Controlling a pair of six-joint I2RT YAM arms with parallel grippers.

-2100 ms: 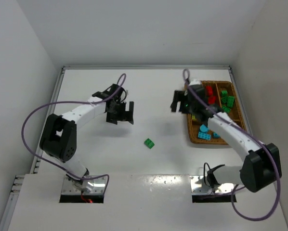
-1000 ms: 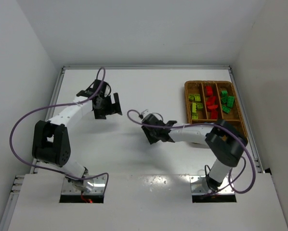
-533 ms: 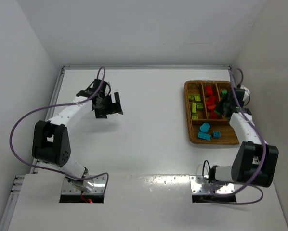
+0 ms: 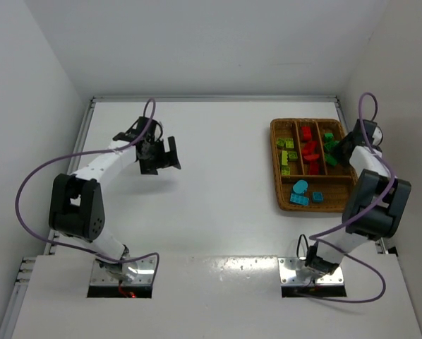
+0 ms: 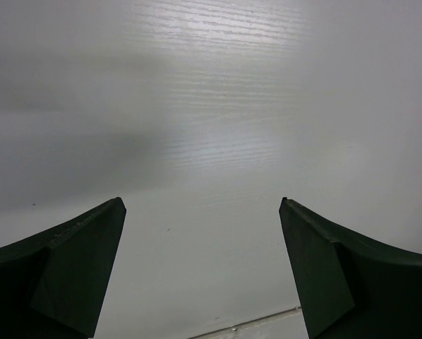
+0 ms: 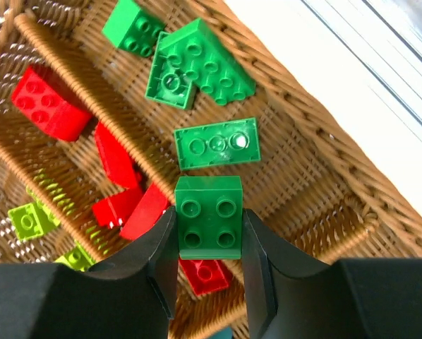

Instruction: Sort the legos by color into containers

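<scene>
On my right wrist feed, the right gripper (image 6: pixel 209 226) pinches a square, glossy green brick (image 6: pixel 209 201) with four round studs, one dark finger pressed against each side. It hangs over the brown wicker tray (image 6: pixel 324 120), which sits at the far right corner of the counter (image 5: pixel 218 106). I cannot tell whether the brick is over the green lane or the woven divider.

That lane, nearest the right edge, holds the loose green bricks (image 6: pixel 216 143): an upturned brick showing three round tubes and a stacked cluster. The middle lane holds smooth red bricks (image 6: pixel 49 106), and the next one yellow-green bricks (image 6: pixel 31 219). Overhead, cyan-blue pieces (image 4: pixel 304 194), one rounded, fill the near cross compartment.

My left gripper (image 5: pixel 200 275) hovers with fingers spread wide over bare white, faintly grained surface toward the far left.
</scene>
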